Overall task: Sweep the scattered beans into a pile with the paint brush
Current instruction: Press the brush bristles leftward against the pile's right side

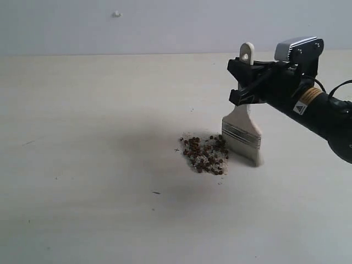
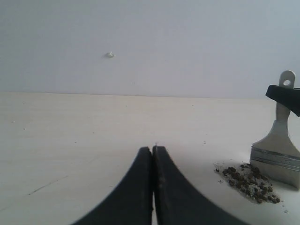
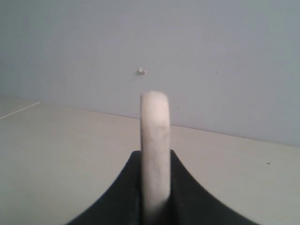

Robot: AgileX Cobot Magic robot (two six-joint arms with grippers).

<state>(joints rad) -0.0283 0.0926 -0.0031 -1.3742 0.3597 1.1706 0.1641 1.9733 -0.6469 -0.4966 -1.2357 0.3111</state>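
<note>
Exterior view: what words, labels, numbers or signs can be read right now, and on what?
No word or number is readable in any view.
White sticker on the right arm: dark triangle sign, lettering too small to read.
Yellow band beside it: markings blurred.
Table by the beans: small cross mark.

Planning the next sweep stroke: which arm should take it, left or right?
Right. The right gripper is shut on the paint brush handle, bristles on the table beside the pile. The left gripper is shut, empty, away from it.

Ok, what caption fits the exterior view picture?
Right hand holds the brush on the table beside the bean pile.
</note>
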